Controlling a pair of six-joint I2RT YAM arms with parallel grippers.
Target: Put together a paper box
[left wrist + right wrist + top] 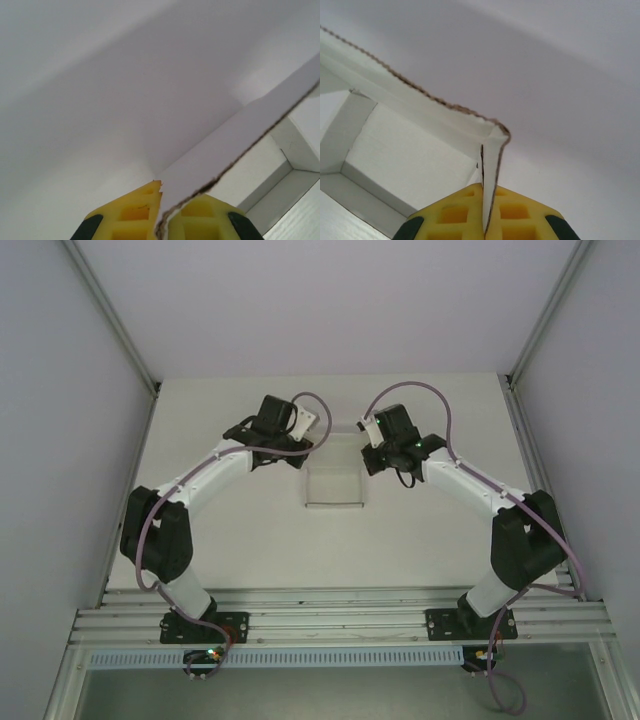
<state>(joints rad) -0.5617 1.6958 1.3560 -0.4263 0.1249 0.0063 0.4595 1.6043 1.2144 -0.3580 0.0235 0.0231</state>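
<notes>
Centrally, the paper box [335, 485] lies open side up on the table [240, 540].
Its far wall runs left-right; left gripper [162, 220] and right gripper [483, 210] each clamp its card edge at opposite ends, equally near.

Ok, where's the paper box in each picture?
Top external: paper box in the middle.
Left wrist: it slants from bottom middle to the right edge.
Right wrist: on the left, its corner at bottom middle.
Shared landmark: its brown-edged rim, pinched in yellow fingers.
</notes>
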